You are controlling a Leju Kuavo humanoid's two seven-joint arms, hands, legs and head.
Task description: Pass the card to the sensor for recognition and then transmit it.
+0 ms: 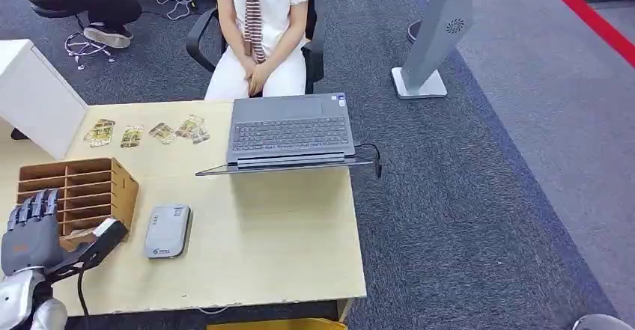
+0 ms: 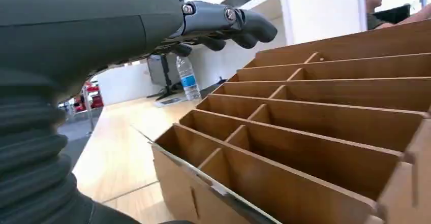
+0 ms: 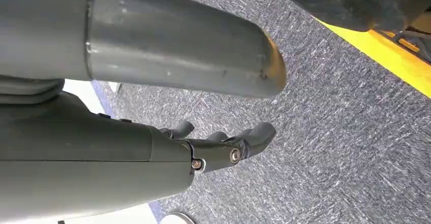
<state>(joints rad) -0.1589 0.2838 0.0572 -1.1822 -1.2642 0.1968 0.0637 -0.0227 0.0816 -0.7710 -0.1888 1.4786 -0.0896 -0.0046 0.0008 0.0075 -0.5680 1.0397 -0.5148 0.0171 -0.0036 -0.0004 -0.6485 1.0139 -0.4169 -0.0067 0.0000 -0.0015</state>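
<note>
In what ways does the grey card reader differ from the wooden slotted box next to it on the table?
The card reader is grey, with rounded corners, and lies flat and low; the wooden slotted box is brown, angular and stands taller. The reader is a closed shell, while the box is open, split into rows of compartments. The left hand hovers by the box, not by the reader. Both rest on the light table, side by side.

Brown wooden rack, grey sensor, perhaps yellowish patterned cards.
</note>
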